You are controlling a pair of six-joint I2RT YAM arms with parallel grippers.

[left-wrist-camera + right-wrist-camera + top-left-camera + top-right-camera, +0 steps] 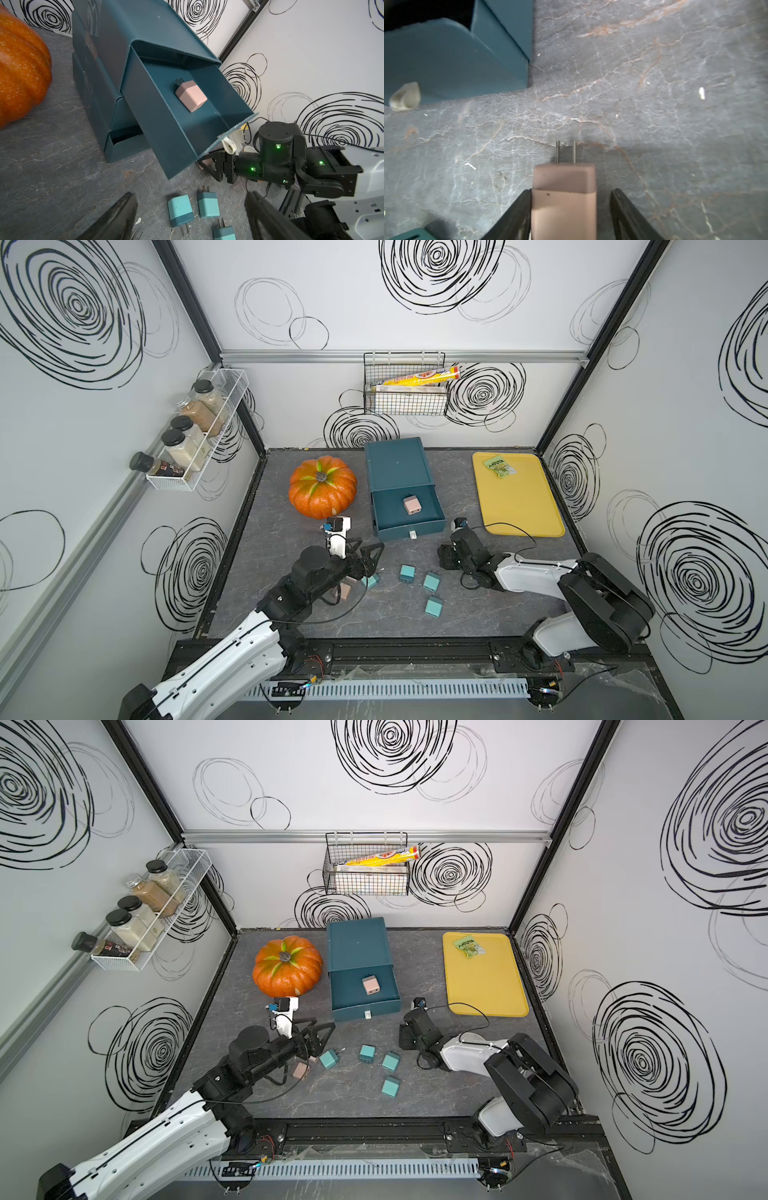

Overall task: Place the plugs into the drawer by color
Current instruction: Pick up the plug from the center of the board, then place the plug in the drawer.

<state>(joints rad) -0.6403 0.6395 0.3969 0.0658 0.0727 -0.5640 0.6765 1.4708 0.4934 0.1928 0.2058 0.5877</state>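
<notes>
While the top drawer (409, 512) of the teal chest (395, 464) is standing pulled out over the surface (415, 626), you are getting an open-topped bin to drop into from above. The pink plug (191, 95) already lying in it is, I judge, marking it as the pink drawer. That plug is lying on its side, its prongs pointing toward the back of the chest. Your right gripper (571, 191) is straddling a second pink plug (564, 209), which is lying flat on the surface near the front of the open drawer. One jaw is touching the plug's side and the other is standing a sliver off, so the jaws are not yet pinching it. Coming at it across its flat sides is leaving the prongs free, which should be making the drop cleaner. Its long axis is running in line with the gripper, the two prongs pointing straight away from the wrist along the surface. Your left gripper (189, 194) is hovering with its jaws spread wide and holding nothing, above the loose plugs and probably waiting clear of the drawer. Four teal plugs (406, 573) are lying scattered on the surface with their prongs pointing in different directions, presumably being left for another drawer. Two more pink plugs (300, 1071) are lying partly hidden under the left arm.
</notes>
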